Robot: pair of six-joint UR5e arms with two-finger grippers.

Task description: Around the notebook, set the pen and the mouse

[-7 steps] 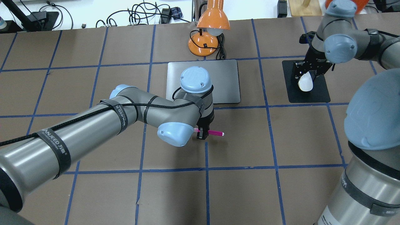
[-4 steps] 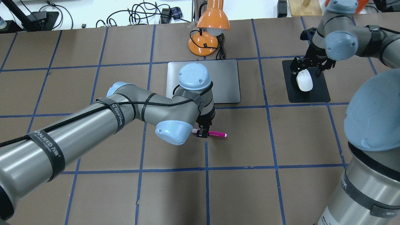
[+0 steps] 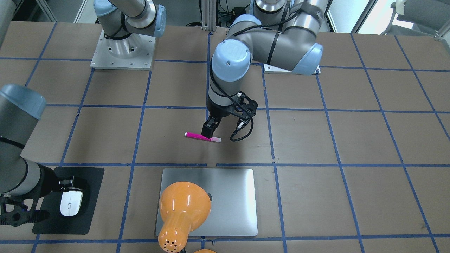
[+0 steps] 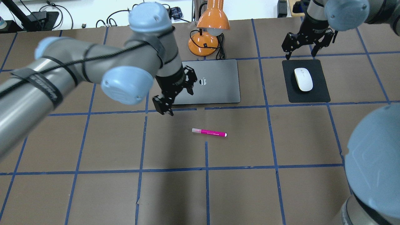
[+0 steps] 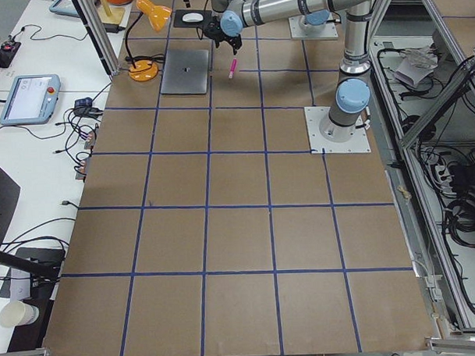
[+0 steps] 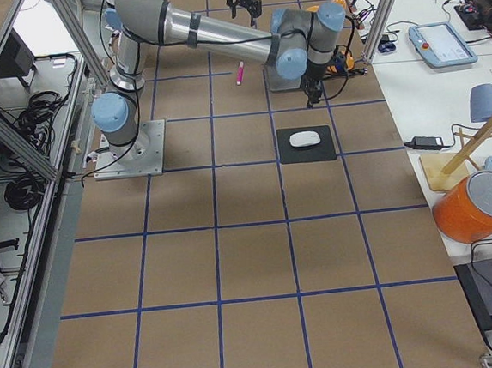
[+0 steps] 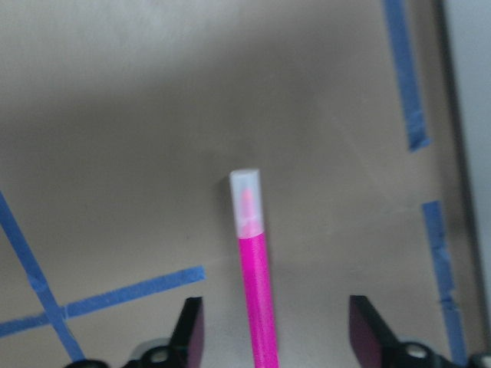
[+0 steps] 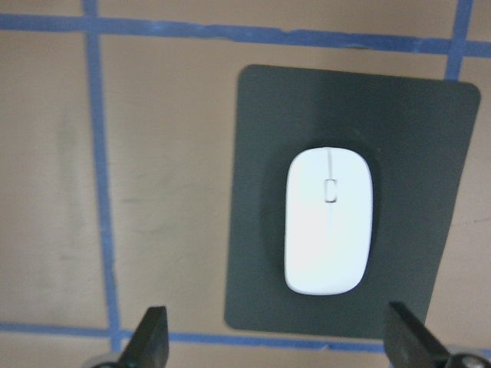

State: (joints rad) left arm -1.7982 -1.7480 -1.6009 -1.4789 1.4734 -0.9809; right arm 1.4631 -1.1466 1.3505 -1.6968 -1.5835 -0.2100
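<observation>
The magenta pen (image 4: 209, 132) lies on the table (image 4: 250, 187) near the front edge of the notebook (image 4: 218, 90), the left gripper (image 4: 163, 107) spread empty above it. Farther right, the white mouse (image 4: 303, 79) sits on a black mat (image 4: 322, 93) beneath the splayed, empty right gripper (image 4: 301, 48). Placing looks done, so both arms need only retreat.

Magenta pen (image 4: 209, 132), white mouse (image 4: 303, 79), silver-grey notebook (image 4: 218, 84), black mat (image 4: 322, 93)

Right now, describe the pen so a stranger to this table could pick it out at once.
Find the silver laptop beside the orange desk lamp. On the brown paper on its robot side, apart from it, lies the pen: slim and magenta with a pale cap, unlike the white mouse on the black mat.
</observation>
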